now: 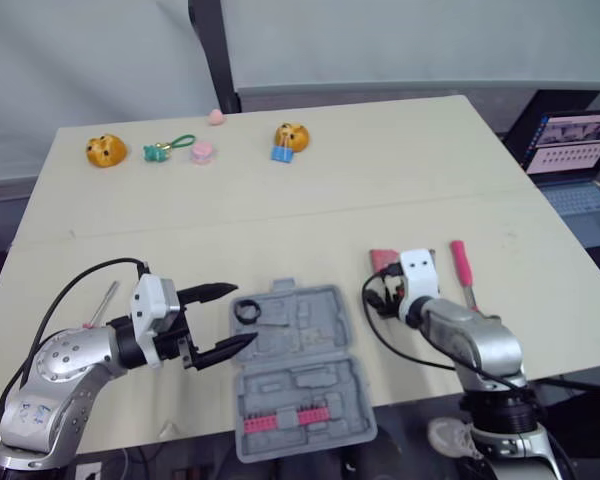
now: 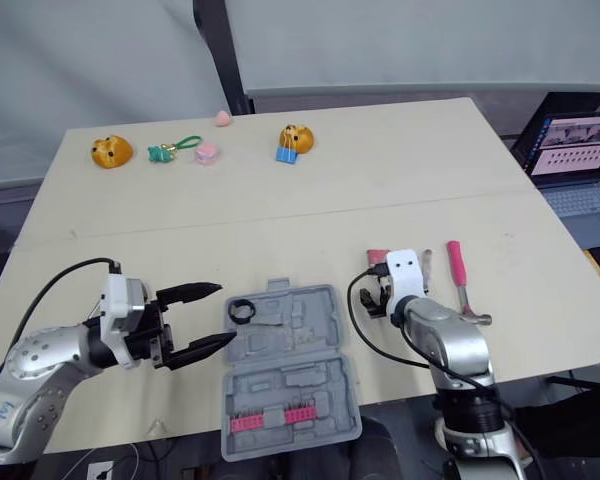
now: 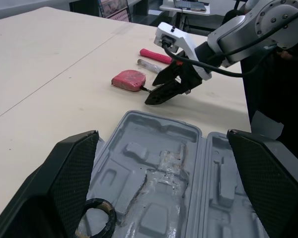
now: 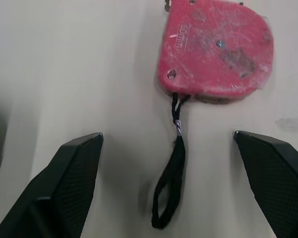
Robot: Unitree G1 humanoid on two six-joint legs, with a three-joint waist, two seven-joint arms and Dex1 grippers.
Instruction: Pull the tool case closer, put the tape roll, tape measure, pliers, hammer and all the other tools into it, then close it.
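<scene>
The left tool (image 2: 225,313) gapes wide and empty at the edge of the open tool case (image 1: 300,375), with the tape roll (image 2: 242,311) in the case just past its fingertips. The right tool (image 4: 167,135) is spread wide too, gripping nothing; the red tape measure (image 4: 216,49) lies on the desk (image 1: 280,190) just ahead of it

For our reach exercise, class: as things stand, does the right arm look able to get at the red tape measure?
Probably yes. The right claw is open and faces the tape measure on the table, with only its black strap in between; nothing blocks the way.
</scene>
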